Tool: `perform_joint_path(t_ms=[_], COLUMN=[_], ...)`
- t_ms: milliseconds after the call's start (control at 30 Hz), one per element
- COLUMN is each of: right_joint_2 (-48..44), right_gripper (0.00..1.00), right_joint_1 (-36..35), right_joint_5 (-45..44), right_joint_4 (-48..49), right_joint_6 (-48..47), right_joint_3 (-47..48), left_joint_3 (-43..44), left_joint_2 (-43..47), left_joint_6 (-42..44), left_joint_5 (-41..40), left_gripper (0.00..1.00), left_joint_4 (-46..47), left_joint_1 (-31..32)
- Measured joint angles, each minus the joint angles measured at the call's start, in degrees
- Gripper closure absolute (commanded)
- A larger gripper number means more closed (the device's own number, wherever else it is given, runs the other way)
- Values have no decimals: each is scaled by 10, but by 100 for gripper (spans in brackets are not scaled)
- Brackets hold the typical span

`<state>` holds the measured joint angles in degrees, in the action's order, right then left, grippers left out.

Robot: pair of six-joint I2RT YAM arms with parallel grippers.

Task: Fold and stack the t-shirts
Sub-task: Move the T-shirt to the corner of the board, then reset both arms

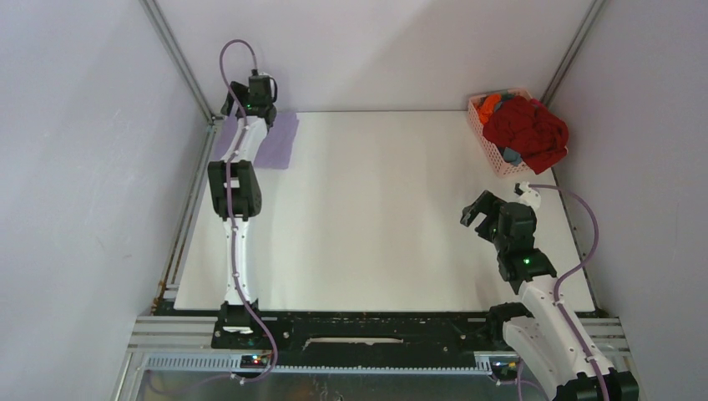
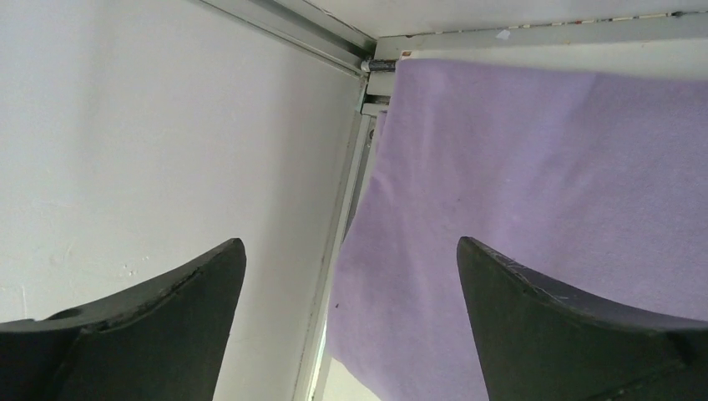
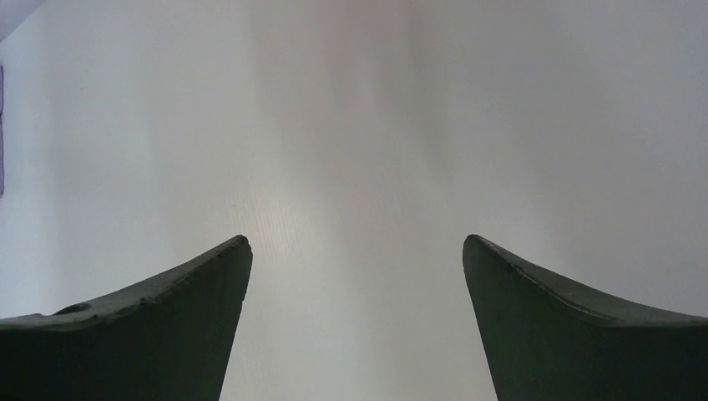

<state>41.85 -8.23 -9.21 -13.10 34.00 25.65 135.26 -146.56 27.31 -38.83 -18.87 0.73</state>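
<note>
A folded lavender-purple t-shirt (image 1: 275,140) lies flat at the table's far left corner; it fills the right half of the left wrist view (image 2: 534,167). My left gripper (image 1: 230,107) hovers over its left edge, open and empty (image 2: 351,251). A dark red t-shirt (image 1: 528,129) is heaped on the pink basket (image 1: 489,149) at the far right, with an orange one (image 1: 489,104) and a grey-blue one (image 1: 511,156) peeking out. My right gripper (image 1: 474,215) is open and empty above bare table (image 3: 357,246), near the basket's front.
The white table (image 1: 376,217) is bounded by grey walls on the left, back and right. A metal frame rail (image 2: 338,234) runs along the left edge beside the lavender shirt. Purple cables loop from both arms.
</note>
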Motion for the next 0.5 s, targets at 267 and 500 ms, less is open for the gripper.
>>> perform_joint_path(t_ms=[267, 500], right_joint_2=[0, -15], right_gripper=[0, 0], right_joint_1=[0, 0], right_joint_5=[18, 52], right_joint_4=[0, -10], right_joint_6=[-2, -2], right_joint_3=[0, 0], left_joint_3=[-43, -348], left_joint_2=[109, 459], left_joint_6=[-136, -353], left_joint_5=[37, 163], left_gripper=[0, 0], left_joint_4=[-47, 32], left_joint_1=[29, 93])
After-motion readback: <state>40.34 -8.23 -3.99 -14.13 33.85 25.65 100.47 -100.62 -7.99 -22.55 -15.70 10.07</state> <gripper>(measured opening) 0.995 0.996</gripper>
